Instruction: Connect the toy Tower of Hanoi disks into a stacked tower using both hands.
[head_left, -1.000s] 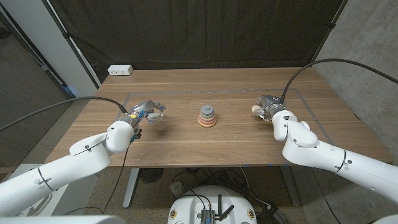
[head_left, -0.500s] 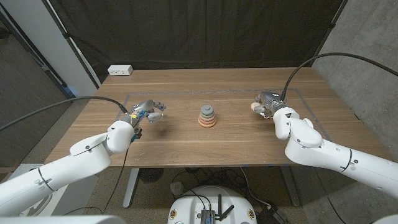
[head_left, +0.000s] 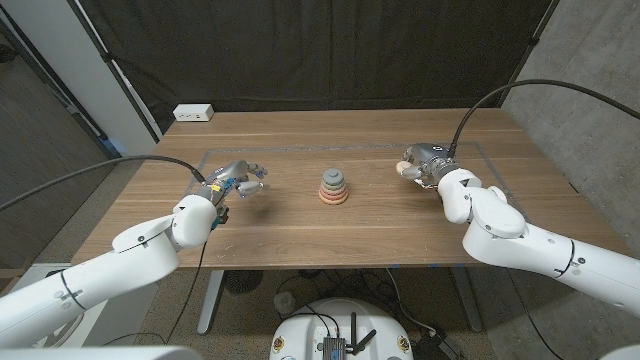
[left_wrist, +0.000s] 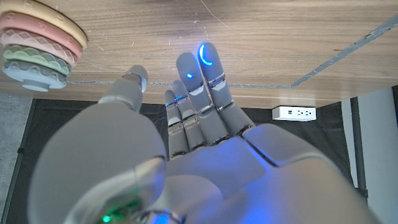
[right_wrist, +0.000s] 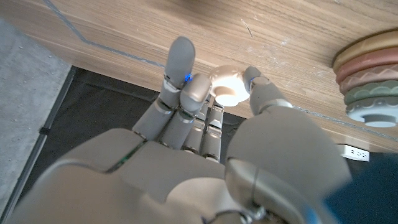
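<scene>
The right hand (head_left: 424, 165) is pinching a small cream disk (right_wrist: 227, 86) above the bench (head_left: 300, 215); the left hand (head_left: 237, 180) is hovering empty, fingers spread, beside the stacked tower (head_left: 334, 186).

1 stacked tower (head_left: 334, 187) of 5 disks, 1 small cream disk (right_wrist: 227, 85), 1 white power strip (head_left: 193, 113), 2 hands

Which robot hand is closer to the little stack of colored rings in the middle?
Roughly even; the left looks slightly closer. The left robot hand hangs open on the stack's left. The right robot hand, pinching a small cream piece, sits on its right, a bit farther back.
</scene>
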